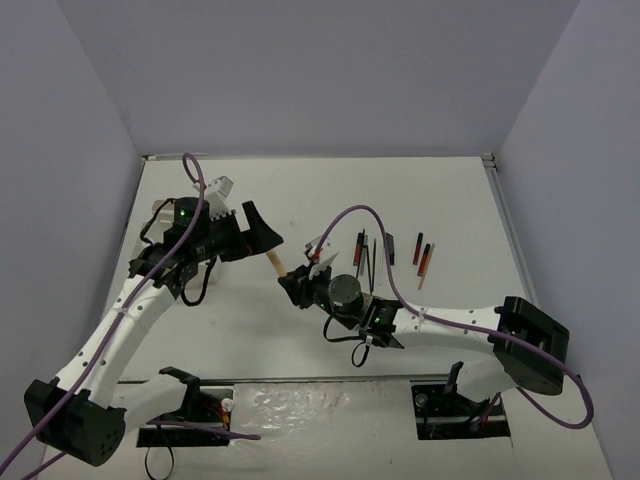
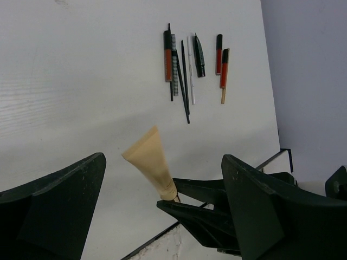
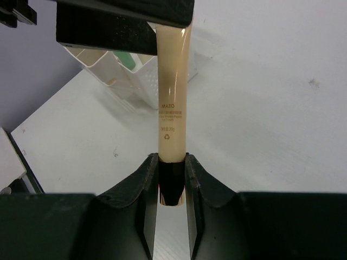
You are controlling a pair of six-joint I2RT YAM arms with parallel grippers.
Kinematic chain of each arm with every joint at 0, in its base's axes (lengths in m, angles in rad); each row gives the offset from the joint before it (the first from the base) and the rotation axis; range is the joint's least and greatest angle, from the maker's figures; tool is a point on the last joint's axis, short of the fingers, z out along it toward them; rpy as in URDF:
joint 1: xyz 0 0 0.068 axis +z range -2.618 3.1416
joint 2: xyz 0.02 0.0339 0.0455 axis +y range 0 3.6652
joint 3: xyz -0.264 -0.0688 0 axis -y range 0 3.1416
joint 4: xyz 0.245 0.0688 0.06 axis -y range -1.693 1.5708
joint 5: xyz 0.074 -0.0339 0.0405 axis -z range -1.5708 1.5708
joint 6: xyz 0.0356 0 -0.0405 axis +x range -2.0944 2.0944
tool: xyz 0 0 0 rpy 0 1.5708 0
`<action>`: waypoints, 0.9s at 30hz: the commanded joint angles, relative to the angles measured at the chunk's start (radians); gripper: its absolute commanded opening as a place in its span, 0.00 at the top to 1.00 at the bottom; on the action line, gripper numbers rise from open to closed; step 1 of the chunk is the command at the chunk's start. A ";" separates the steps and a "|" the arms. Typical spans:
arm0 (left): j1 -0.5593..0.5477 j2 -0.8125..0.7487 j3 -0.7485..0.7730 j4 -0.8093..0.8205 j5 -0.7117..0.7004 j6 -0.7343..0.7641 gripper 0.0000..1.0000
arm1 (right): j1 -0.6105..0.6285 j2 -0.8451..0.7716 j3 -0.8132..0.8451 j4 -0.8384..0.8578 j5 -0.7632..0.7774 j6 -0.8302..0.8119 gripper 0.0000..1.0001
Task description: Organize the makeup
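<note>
Right gripper [image 3: 172, 169] pinches the tube [image 3: 173, 108] by its hard cap. Left gripper [image 2: 162, 160] straddles it, open. Light and squashy, I judge: take the flat crimp.

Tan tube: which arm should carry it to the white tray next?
Likely left. The left gripper stands open around the tan tube, with the white tray behind it; the right gripper pinches the cap, farther off.

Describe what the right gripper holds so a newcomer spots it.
Over the white table's middle, left of the row of pencils. It's the beige squeeze tube, cap pinched in the right gripper, crimped end toward the left gripper: the only wide, pale piece; the rest are thin sticks.
</note>
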 commanded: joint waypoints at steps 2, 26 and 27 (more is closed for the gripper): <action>-0.049 0.011 0.032 0.092 -0.007 -0.050 0.23 | 0.006 -0.084 -0.003 0.153 0.004 -0.006 0.98; -0.130 0.032 0.095 0.073 -0.225 0.073 1.00 | 0.005 -0.125 0.005 0.043 0.113 -0.019 0.15; -0.123 0.041 0.118 0.053 -0.259 0.093 1.00 | 0.005 -0.131 0.011 0.024 0.131 -0.024 0.11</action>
